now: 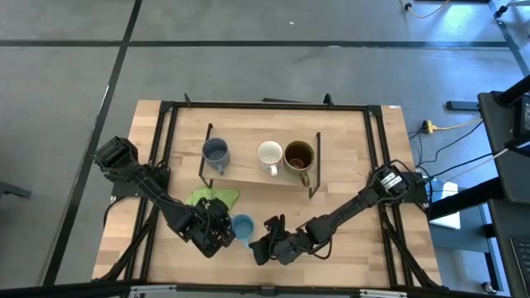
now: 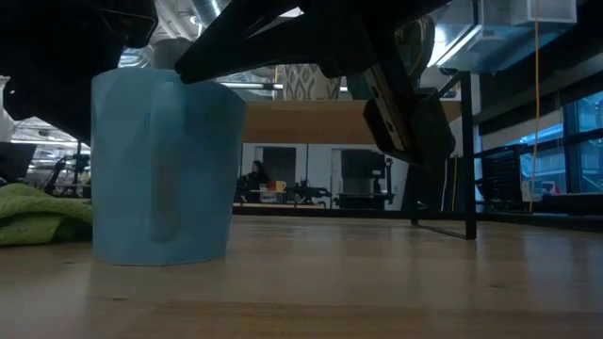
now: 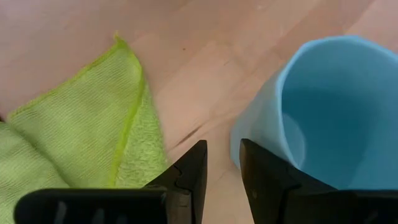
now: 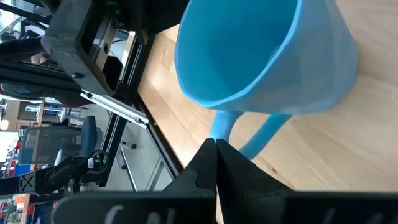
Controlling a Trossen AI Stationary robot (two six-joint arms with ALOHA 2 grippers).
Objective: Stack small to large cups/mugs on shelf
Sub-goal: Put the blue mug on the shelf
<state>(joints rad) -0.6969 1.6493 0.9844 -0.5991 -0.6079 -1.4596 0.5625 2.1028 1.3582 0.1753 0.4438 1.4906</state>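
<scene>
Light blue mug (image 1: 242, 226) between slightly parted left hand (image 1: 222, 234) and closed, empty right hand (image 1: 263, 242).

Overhead, table-level, two close wrist views

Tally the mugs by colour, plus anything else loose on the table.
Grey-blue mug, on the shelf: 1
White mug, on the shelf: 1
Brown mug, on the shelf: 1
Light blue mug, on the table between the two grippers: 1
Green cloth: 1
Total: 4 mugs and 1 cloth, 5 things.
</scene>
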